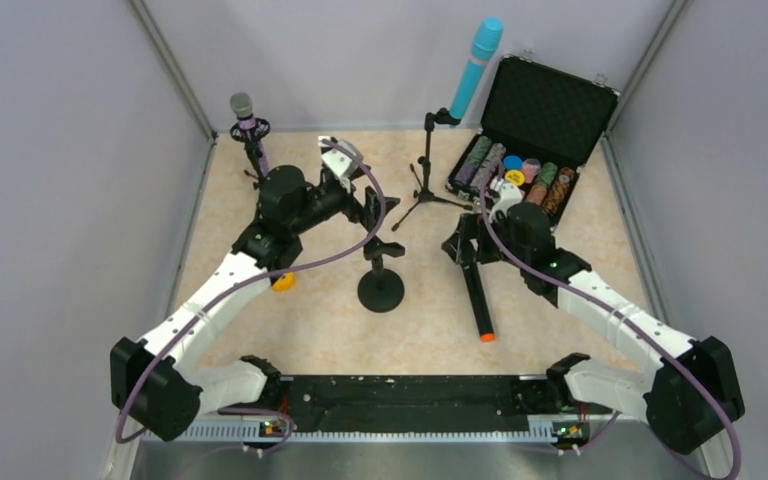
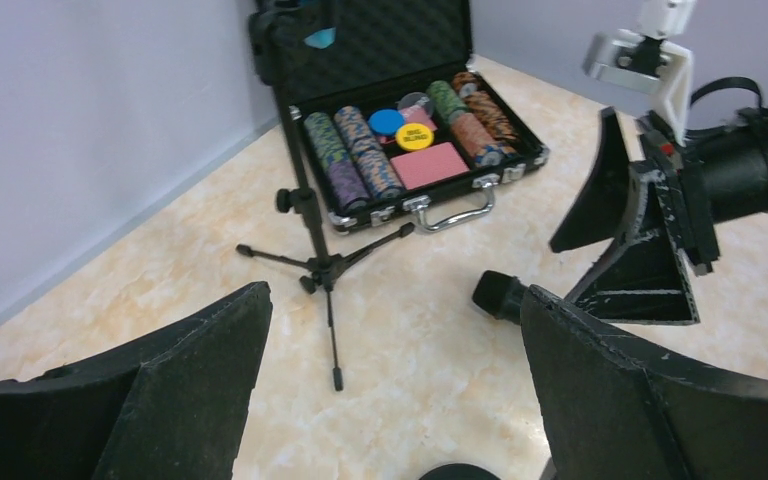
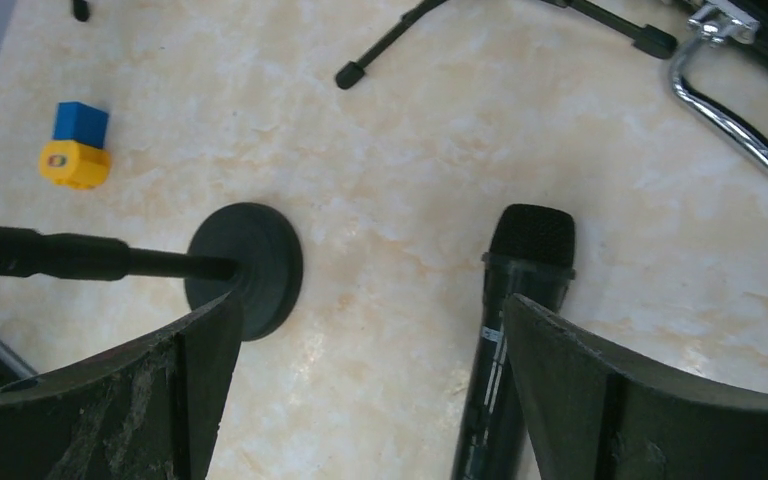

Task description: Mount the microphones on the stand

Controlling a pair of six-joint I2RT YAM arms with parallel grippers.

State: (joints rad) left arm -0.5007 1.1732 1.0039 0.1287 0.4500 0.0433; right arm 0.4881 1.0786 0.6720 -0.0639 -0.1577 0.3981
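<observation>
The black microphone (image 1: 477,295) with an orange end lies flat on the table right of the round-base stand (image 1: 381,288), whose clip (image 1: 385,247) is empty. My right gripper (image 1: 463,245) is open and low over the microphone's head; in the right wrist view the microphone (image 3: 515,330) lies just inside my right finger (image 3: 660,410), and the round base (image 3: 250,265) is at the left. My left gripper (image 1: 372,205) is open and empty just behind the round-base stand. The light blue microphone (image 1: 476,60) sits on the tripod stand (image 1: 425,170). The purple microphone (image 1: 244,112) sits on a stand at the back left.
An open black case of poker chips (image 1: 570,105) stands at the back right, also in the left wrist view (image 2: 430,60). A small yellow and blue toy (image 3: 75,150) lies left of the round base. Grey walls enclose the table on three sides.
</observation>
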